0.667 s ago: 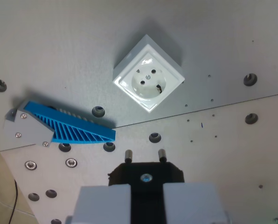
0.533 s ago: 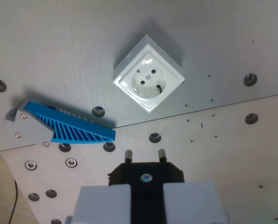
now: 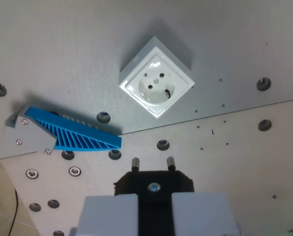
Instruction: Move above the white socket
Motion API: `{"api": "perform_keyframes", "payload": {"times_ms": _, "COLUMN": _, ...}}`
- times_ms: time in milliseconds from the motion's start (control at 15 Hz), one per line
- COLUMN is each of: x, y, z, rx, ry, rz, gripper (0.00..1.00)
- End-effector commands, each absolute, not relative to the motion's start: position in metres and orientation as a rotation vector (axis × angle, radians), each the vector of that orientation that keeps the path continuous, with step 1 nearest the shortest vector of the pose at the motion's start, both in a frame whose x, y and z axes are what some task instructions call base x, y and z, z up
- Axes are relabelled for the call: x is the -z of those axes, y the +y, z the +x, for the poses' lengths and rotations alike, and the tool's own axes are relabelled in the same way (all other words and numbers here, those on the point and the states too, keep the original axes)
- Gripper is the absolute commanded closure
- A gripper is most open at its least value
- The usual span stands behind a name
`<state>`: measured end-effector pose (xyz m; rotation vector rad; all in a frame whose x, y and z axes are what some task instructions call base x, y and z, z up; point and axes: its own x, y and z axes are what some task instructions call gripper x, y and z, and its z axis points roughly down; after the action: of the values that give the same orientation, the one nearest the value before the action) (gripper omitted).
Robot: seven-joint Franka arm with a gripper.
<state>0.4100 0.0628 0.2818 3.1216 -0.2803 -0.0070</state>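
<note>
A black plug [image 3: 154, 184], pins up, sits clamped between grey fingers [image 3: 109, 214] below a white socket [image 3: 157, 83]; a blue wedge [image 3: 73, 132] lies at left on the counter [image 3: 63, 49].

No readable text, labels, brands or numbers anywhere in the wrist view. The square white plastic socket [image 3: 156, 84] has a plain face. The blue ribbed plastic wedge [image 3: 73, 132] is unmarked too.

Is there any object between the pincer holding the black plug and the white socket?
Nothing visible does. Between the pincer with the black plug and the white socket is bare plate. The blue wedge lies off to the wrist view's left.
</note>
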Motion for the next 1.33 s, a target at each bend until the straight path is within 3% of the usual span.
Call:
{"api": "perform_keyframes", "payload": {"times_ms": 67, "x": -0.279, "y": 0.063, "z": 0.410, "rx": 0.000, "ry": -0.212, "rz": 3.128, "gripper": 1.00}}
{"api": "perform_keyframes", "payload": {"times_ms": 1333, "x": -0.231, "y": 0.059, "z": 0.401, "rx": -0.096, "ry": 0.295, "rz": 3.110, "gripper": 1.00}}
